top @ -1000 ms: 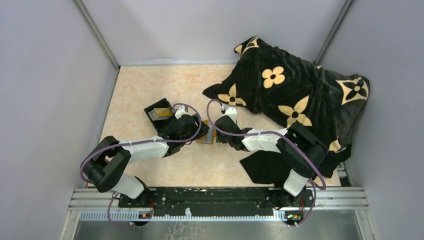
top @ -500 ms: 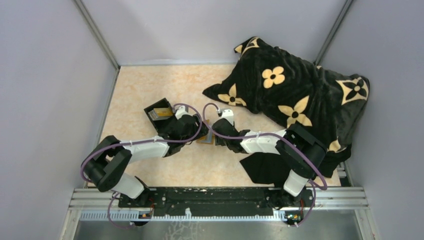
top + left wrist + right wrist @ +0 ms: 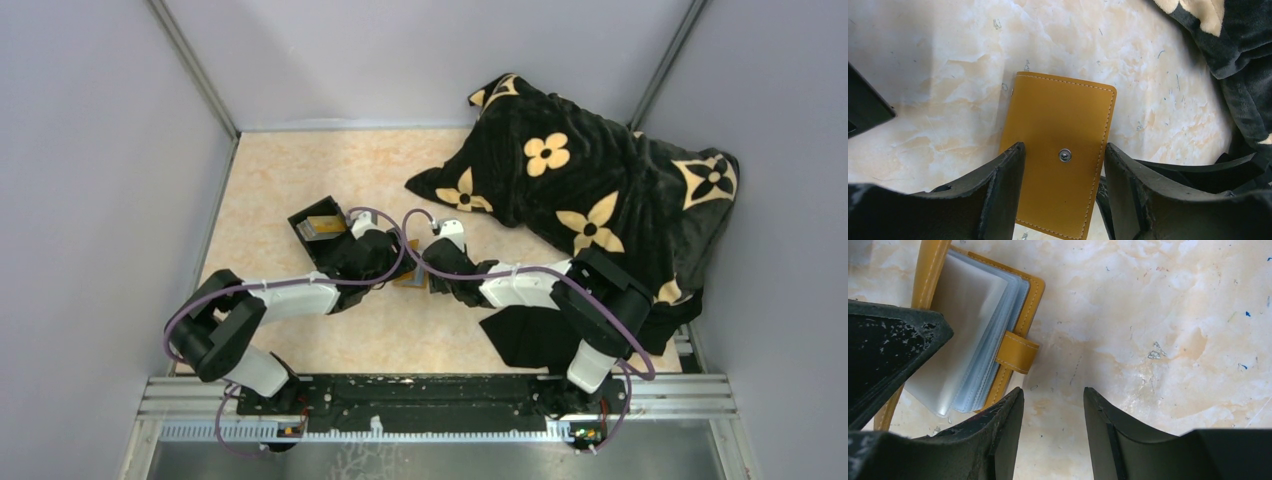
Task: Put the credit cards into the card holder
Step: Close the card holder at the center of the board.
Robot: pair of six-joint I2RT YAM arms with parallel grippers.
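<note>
The card holder, mustard-yellow leather with pale stitching, lies near the middle of the marbled bench, between the two arms; the left hand straddles its cover about two-thirds open, one finger against each long edge and gripping it across its width, the snap stud showing between them. In the right wrist view the holder stands open; its clear plastic sleeves are fanned out, the cover is lifted away from them, and the closing strap sticks out at the side. The right hand is just beside that strap, fingers moderately apart with only bare bench between them, holding nothing. The credit cards, a golden-tan one and a pale grey one, sit in a black open box beyond the left hand, near the holder but apart from it. A black plush blanket with tan flowers covers the far right of the bench.
</note>
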